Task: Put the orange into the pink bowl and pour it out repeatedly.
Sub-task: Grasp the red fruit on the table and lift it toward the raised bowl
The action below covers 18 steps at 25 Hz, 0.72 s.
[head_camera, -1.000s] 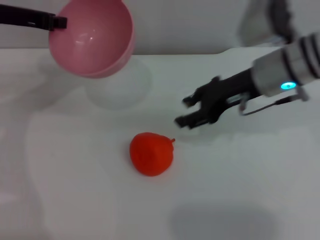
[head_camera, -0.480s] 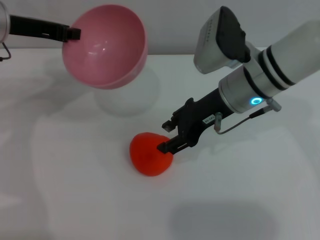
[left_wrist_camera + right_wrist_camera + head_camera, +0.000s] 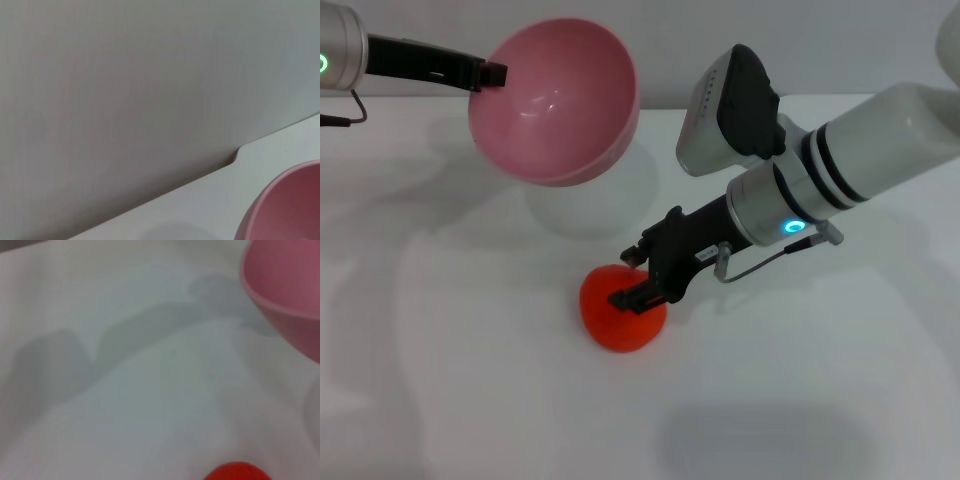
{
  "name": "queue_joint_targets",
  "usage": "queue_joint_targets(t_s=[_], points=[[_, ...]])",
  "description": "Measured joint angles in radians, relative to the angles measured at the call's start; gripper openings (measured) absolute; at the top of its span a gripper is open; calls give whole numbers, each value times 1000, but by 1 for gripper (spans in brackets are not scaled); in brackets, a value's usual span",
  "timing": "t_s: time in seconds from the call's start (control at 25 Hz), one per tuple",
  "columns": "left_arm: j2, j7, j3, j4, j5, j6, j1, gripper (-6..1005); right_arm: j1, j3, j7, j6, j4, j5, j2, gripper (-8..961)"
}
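The smooth, glossy pink plastic bowl (image 3: 556,100) hangs in the air above the white worktop (image 3: 470,380), tipped a little, its round opening facing up; nothing lies inside it. The left claw (image 3: 492,72) grips its rim at the far-left edge, fingers closed on the pink wall. The small bright orange-red fruit (image 3: 620,310), roundish with matte skin, rests on the worktop below and a little right of the bowl, well apart from it. The right claw (image 3: 638,278) reaches down from the right and straddles the fruit's upper right side, its dark fingers (image 3: 630,297) spread apart, one touching the skin. The right wrist view shows the bowl's rim (image 3: 280,285) and the top of the fruit (image 3: 235,472).
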Motion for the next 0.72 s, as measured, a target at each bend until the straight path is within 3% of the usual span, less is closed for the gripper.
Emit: queue_joint_targets(t_s=[0.4, 0.64, 0.72], points=[[0, 0, 0, 3, 0, -5, -2, 43, 0, -21, -8, 50, 67, 44, 2, 603], [-1, 10, 1, 3, 1, -5, -2, 43, -7, -21, -4, 80, 74, 44, 0, 444], [-1, 11, 1, 3, 1, -5, -2, 43, -8, -21, -4, 84, 73, 44, 0, 346]])
